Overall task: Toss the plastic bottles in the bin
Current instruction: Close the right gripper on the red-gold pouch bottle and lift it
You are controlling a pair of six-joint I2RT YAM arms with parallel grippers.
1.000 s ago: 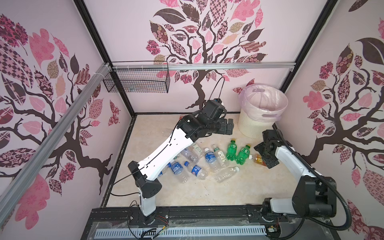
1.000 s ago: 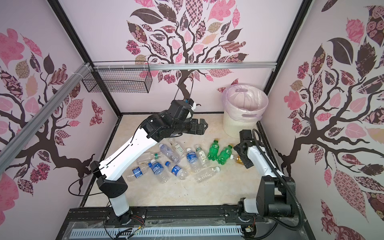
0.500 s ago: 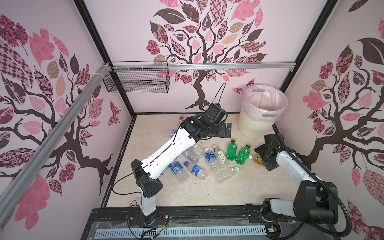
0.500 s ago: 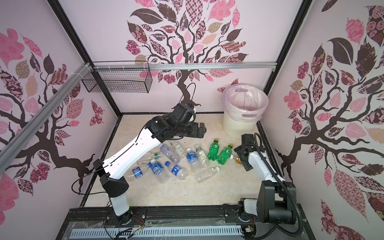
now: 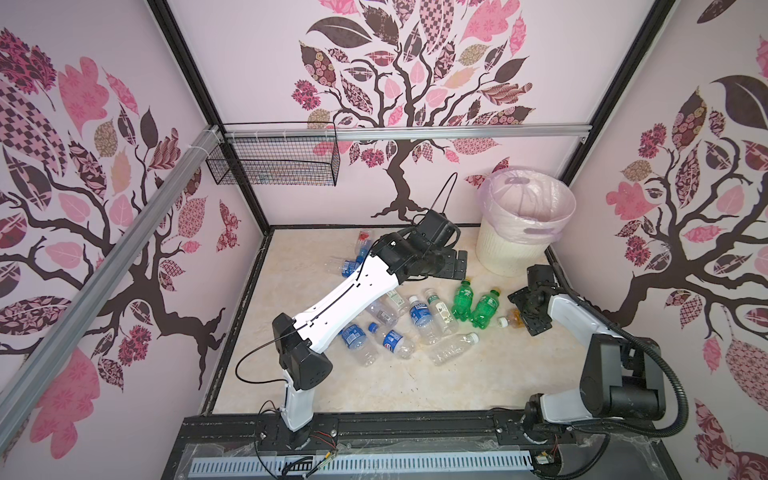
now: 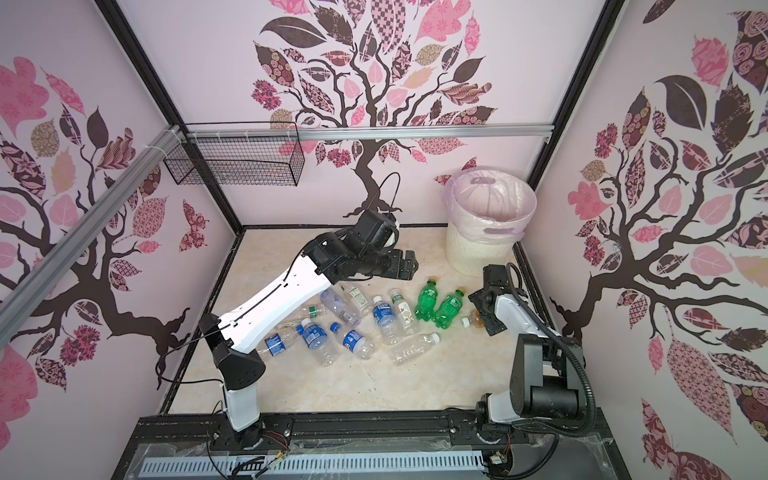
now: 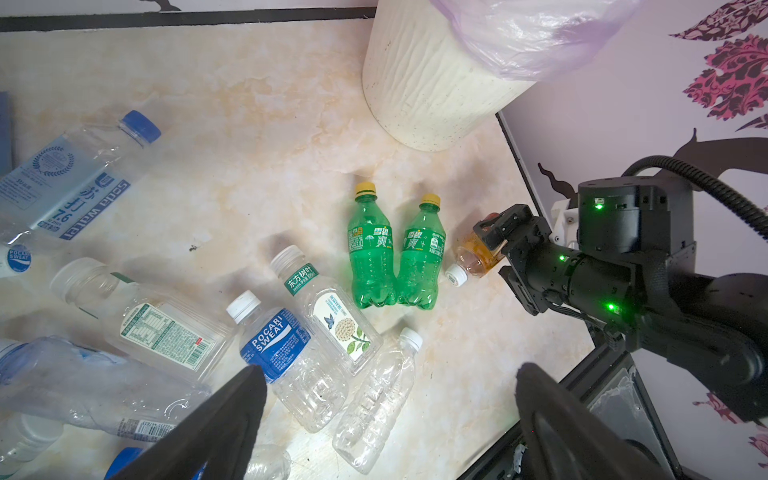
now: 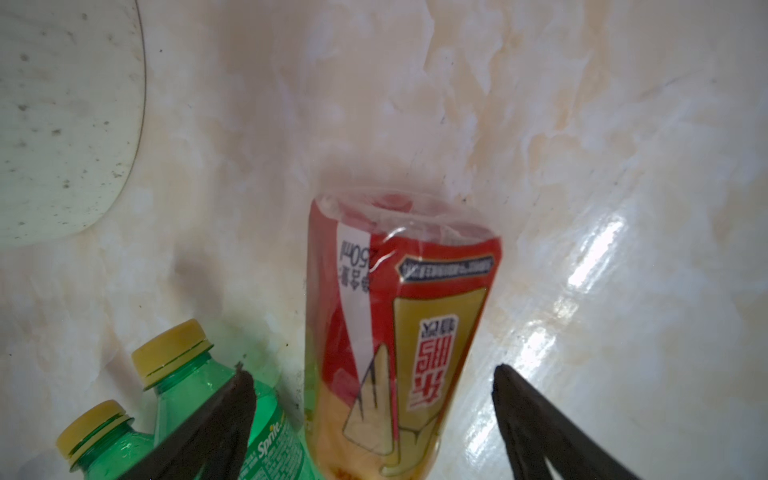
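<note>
One red-labelled bottle (image 8: pixel 399 311) lies on the counter (image 8: pixel 540 124) near the bin (image 5: pixel 511 253), between the open jaws of the right claw (image 8: pixel 372 371), not gripped yet; next it should close and lift. The left claw (image 7: pixel 390 369) hangs open, empty.

A black wire basket (image 5: pixel 274 162) hangs from the aluminium rail (image 5: pixel 457 132). Behind the rail is a tree decal (image 5: pixel 399 83); below it, the beige marbled worktop (image 5: pixel 395 386).

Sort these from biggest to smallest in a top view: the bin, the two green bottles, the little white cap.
1. bin
2. green bottles: the two look alike, so they tie
3. white cap
</note>
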